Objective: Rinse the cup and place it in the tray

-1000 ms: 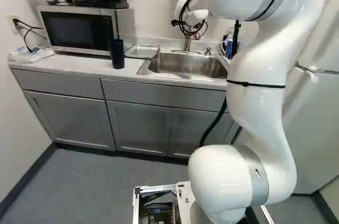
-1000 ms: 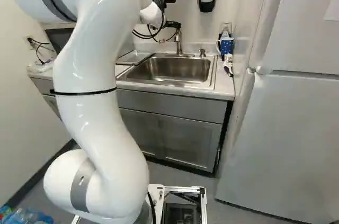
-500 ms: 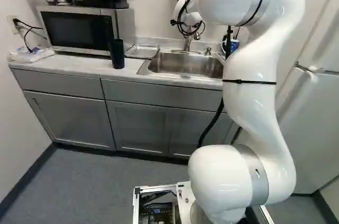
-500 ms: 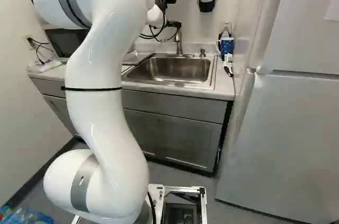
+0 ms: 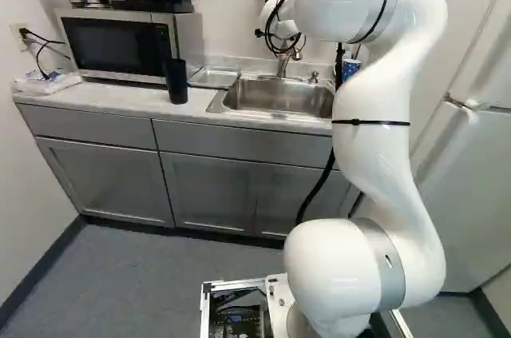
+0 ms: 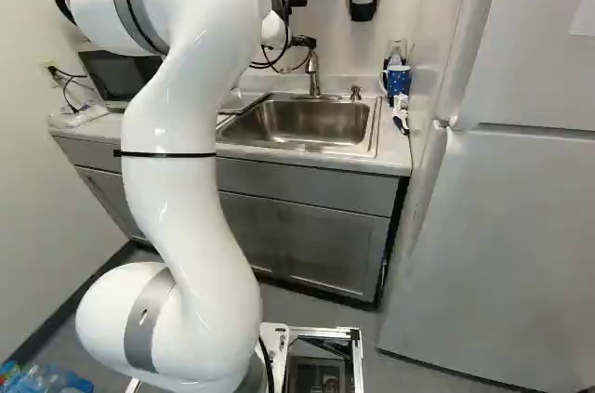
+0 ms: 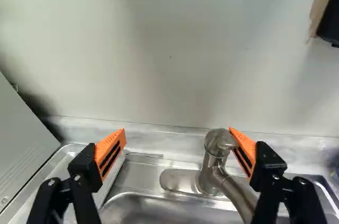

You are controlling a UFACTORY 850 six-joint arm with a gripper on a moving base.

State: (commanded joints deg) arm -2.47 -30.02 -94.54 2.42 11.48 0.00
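Text: none legible | labels: none legible | brands: none legible | numbers, signs: none legible

Bright, diffuse light; glare on white arm (image 6: 181,216); soft shadows across wall (image 7: 175,49).

Light counter (image 5: 96,95), sink (image 6: 307,121) set in. Clock from sink, left base view: black cup (image 5: 176,82) 9, microwave (image 5: 120,46) 10, metal tray (image 5: 215,77) 10. Right base view: blue mug (image 6: 398,83) 2.

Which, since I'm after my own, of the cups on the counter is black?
The tall tumbler by the microwave; the mug by the sink is blue, with pale dots.
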